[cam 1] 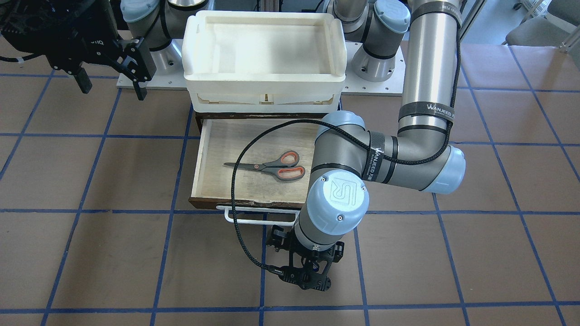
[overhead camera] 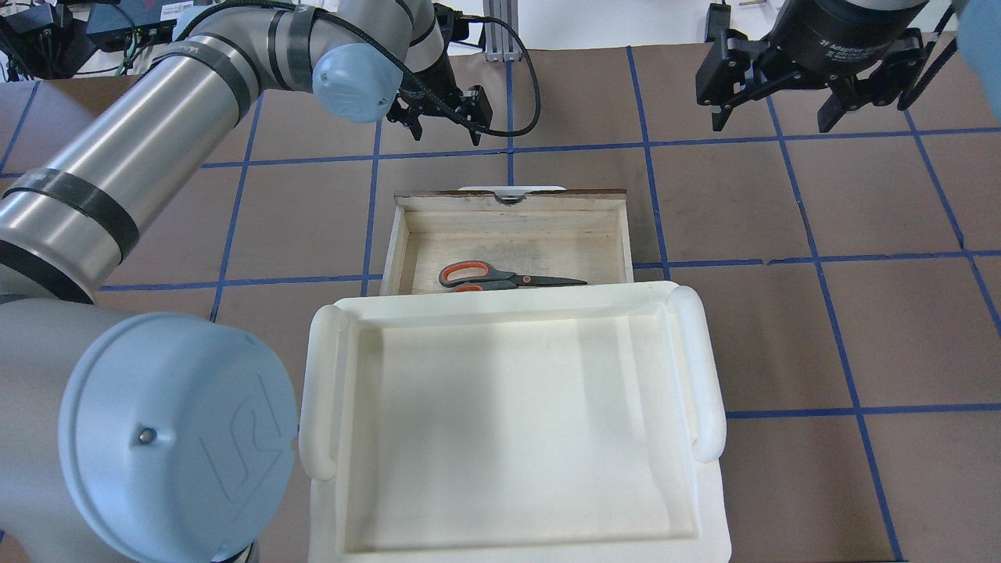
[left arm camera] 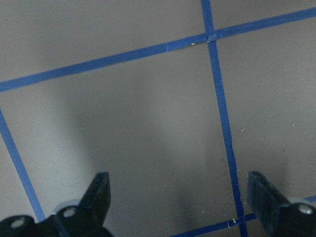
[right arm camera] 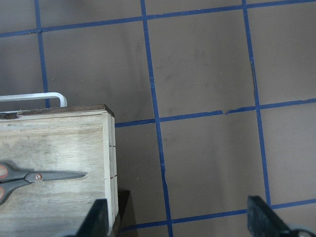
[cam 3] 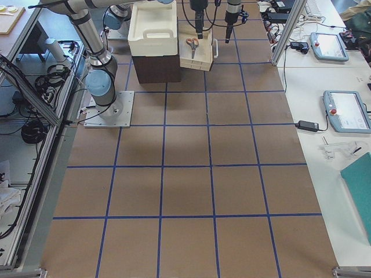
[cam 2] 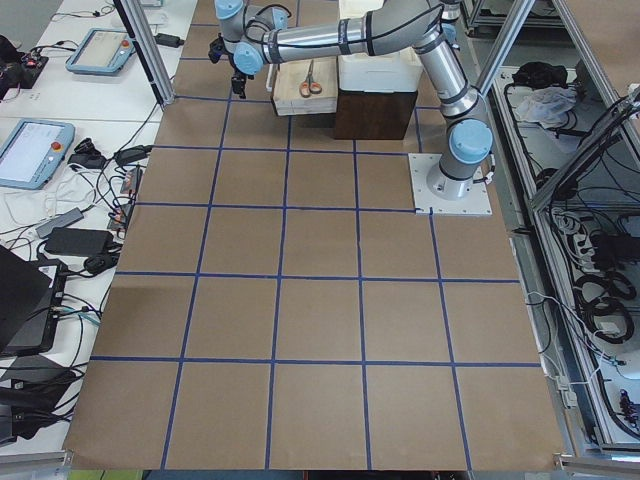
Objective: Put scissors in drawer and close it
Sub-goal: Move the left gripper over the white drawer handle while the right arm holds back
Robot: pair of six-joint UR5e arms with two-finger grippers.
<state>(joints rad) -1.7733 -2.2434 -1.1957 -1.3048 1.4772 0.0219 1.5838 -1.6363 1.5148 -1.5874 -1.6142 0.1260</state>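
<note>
The scissors [cam 1: 272, 166], with grey handles lined orange-red, lie flat inside the open drawer [cam 1: 199, 158] and also show in the overhead view [overhead camera: 500, 277] and the right wrist view [right arm camera: 29, 177]. The drawer is pulled out, with its white bar handle [cam 1: 253, 220] on the side away from the robot. My left gripper [cam 1: 308, 278] hovers over the table just beyond that handle, open and empty; its fingers [left arm camera: 98, 192] stand wide apart. My right gripper [overhead camera: 774, 117] is open and empty, raised off to the drawer's side.
A white plastic tray [overhead camera: 708, 367] sits on top of the dark cabinet that holds the drawer, and covers the drawer's rear part. The brown table [cam 1: 90, 253] carries a grid of blue tape lines. The left arm's elbow [cam 1: 344, 154] overhangs one side of the drawer.
</note>
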